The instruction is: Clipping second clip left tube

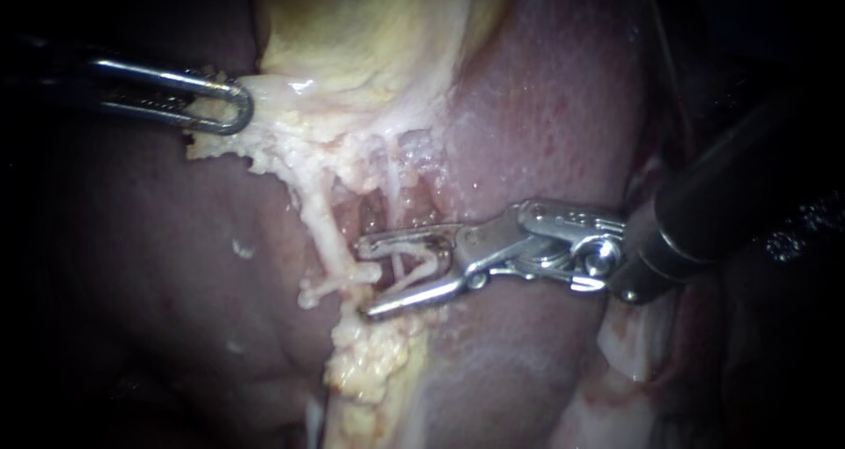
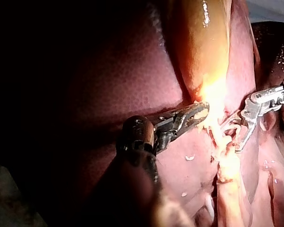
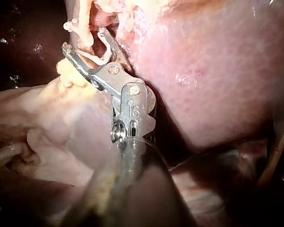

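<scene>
- L instrument (image 1: 231, 106): shaft comes in over the dark left side of the liver (image 1: 546, 106). Its jaws are clamped on the pale tissue (image 1: 264, 141) at the lower rim of the gallbladder (image 1: 370, 26). L wrist view agrees: jaws lie together w/ tissue pinched between them.
- R instrument (image 1: 365, 277): shaft enters from the right across the liver. Jaws stand wide, w/ a clear gap from upper to lower jaw, and are not closed on anything.
- Left tube (image 1: 324, 229): the thicker pale strand. It runs down from the pale tissue under the gallbladder and slants toward the R jaws. Its lower end sits right at the mouth of those jaws, beside the tips. Touching or not, can't tell.
- A short stub branches off that lower end, pointing away from the R instrument.
- Thin tube (image 1: 398, 268): a finer strand beside the left tube. It hangs from the same pale tissue and crosses the gap inside the R jaws.
- A pale bent strip lies inside the R jaws in the R wrist view. Clip or tissue, can't tell.
- Yellow lumpy tissue (image 1: 370, 361) lies on the liver just under the lower R jaw.
- The two instruments are well apart, w/ the pale tissue and both tubes between them.
</scene>
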### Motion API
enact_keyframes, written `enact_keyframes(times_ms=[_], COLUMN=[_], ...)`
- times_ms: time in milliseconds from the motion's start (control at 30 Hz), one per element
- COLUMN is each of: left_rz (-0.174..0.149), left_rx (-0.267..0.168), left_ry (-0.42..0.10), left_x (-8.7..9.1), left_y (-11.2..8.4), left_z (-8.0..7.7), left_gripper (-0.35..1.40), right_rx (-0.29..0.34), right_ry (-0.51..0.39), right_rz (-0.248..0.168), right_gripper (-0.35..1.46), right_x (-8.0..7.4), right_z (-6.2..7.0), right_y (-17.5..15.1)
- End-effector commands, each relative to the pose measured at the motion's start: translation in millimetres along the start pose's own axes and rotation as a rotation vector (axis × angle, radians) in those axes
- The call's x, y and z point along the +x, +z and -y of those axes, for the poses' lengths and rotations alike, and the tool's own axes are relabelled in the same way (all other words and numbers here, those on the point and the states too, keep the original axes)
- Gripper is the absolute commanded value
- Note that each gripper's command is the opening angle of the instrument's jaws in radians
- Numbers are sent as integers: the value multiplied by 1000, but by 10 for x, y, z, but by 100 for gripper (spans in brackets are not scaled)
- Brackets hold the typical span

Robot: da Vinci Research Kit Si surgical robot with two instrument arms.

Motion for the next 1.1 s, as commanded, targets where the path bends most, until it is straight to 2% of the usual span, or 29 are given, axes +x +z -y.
enact_keyframes(times_ms=[33,733,933,1100], left_rz=[0,-1,-1,-1], left_rx=[0,1,1,1], left_ry=[0,-1,-1,-1], left_x=[0,0,1,0], left_y=[0,2,2,2], left_z=[0,0,0,0], left_gripper=[-35,-35,-35,-35], right_rx=[7,13,48,115], right_ry=[-1,6,4,-4], right_rz=[-4,-8,-7,0], right_gripper=[49,49,49,49], right_x=[1,13,15,22], right_z=[0,4,19,39], right_y=[3,45,53,62])
